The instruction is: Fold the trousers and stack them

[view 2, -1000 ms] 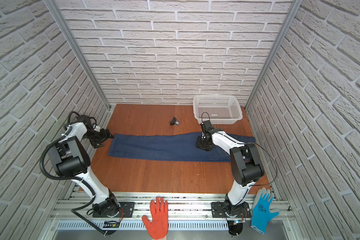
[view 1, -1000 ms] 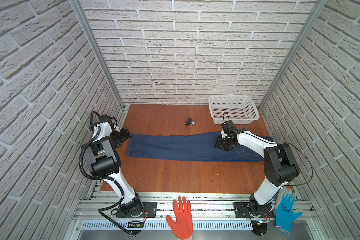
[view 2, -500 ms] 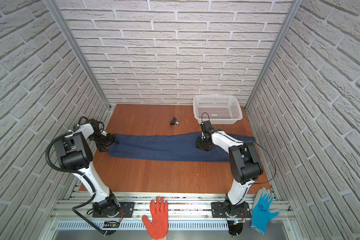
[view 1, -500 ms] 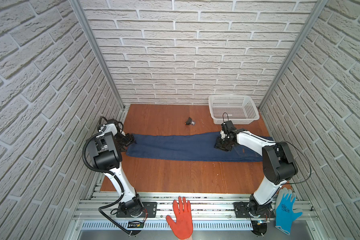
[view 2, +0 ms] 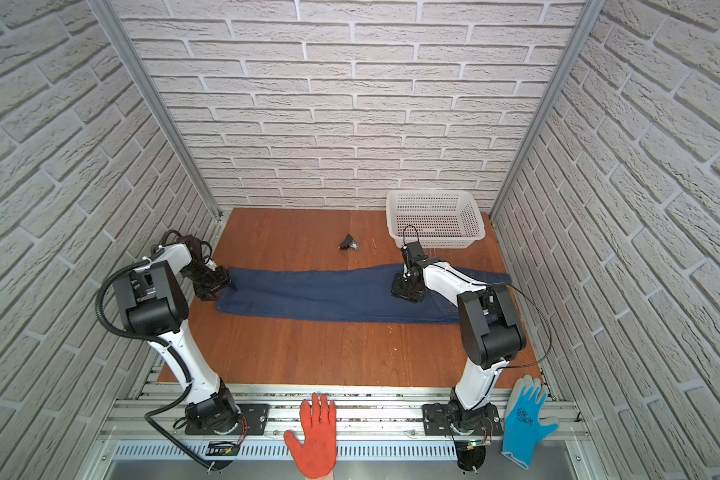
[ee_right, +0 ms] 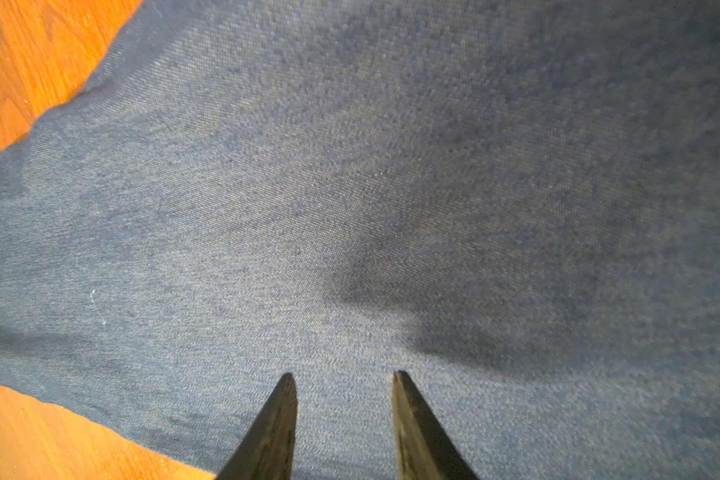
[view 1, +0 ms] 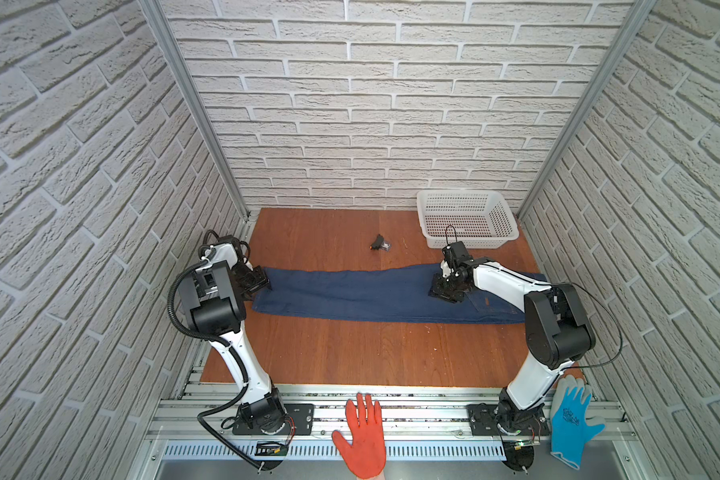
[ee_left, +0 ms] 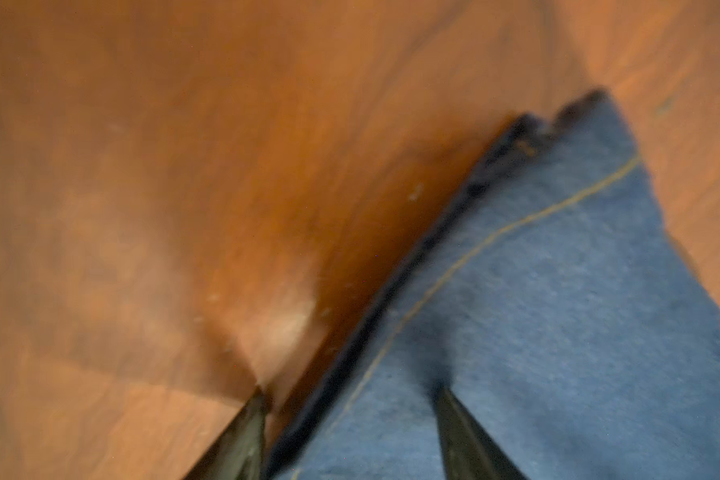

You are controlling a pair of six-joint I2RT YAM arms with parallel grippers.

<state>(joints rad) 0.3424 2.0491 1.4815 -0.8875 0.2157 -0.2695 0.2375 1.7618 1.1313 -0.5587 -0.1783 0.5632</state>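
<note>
Left gripper [ee_left: 352, 390] has its tips parted astride the hem of the trousers [view 1: 350, 295], one tip over bare table [view 1: 350, 353], one over denim. Right gripper [ee_right: 342, 375], tips also parted, rests on the trousers toward their waist end. They lie flat, stretched out lengthwise. Beyond their waist end sits a white basket [view 1: 474, 242]; beyond their middle, a small black object [view 1: 378, 242].

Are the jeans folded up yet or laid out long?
Laid out long: the trousers lie flat across the table, with no crosswise fold.
</note>
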